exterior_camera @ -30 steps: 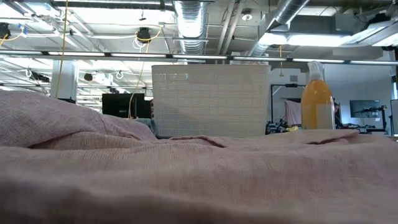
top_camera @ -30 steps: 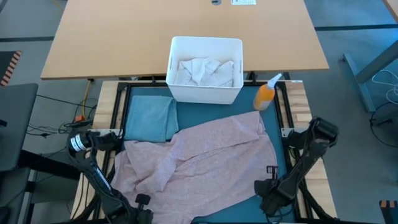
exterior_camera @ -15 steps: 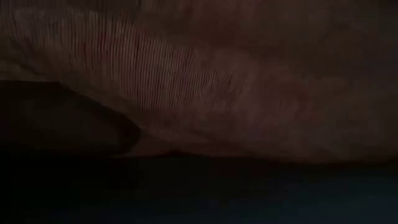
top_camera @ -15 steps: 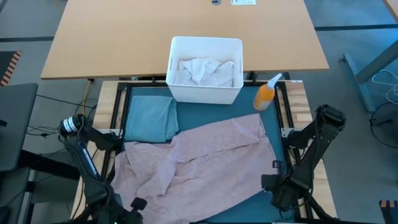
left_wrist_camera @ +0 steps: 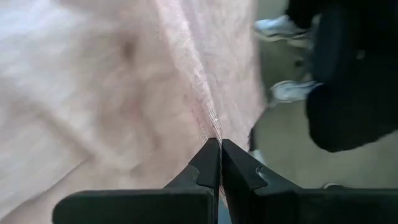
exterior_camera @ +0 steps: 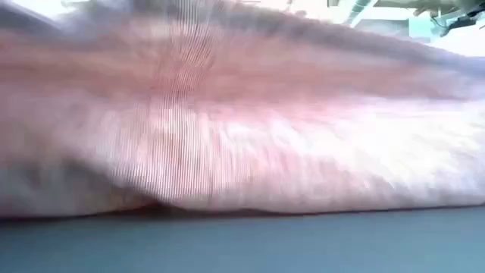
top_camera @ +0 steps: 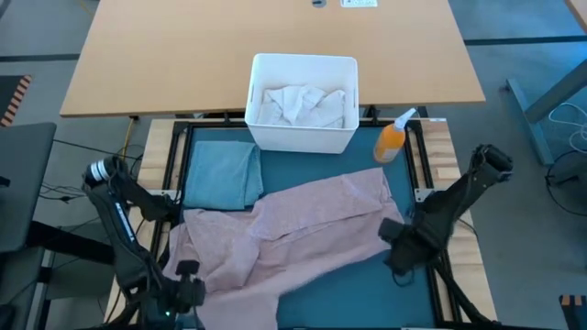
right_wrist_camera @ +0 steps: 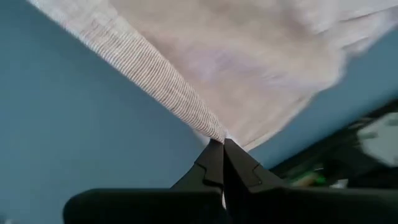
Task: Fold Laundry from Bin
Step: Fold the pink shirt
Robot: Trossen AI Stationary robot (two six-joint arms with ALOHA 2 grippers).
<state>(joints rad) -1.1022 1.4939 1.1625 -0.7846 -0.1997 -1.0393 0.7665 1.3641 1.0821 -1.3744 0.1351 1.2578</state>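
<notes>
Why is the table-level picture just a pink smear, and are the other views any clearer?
Low view: the dusty pink woven shirt fills the lens, streaked with blur. High view: sharp and evenly lit. Both wrist views: cloth soft, and the shut left gripper and right gripper are crisp.

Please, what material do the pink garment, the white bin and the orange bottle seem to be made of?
The pink garment: thin woven cloth, matte; fine ribbed threads show along its edge, and it drapes in soft folds. Perhaps cotton or linen.
The white bin: probably plastic, with finely textured walls and rounded corners.
The orange bottle: seemingly plastic with a white spray head; too small to be sure.
</notes>
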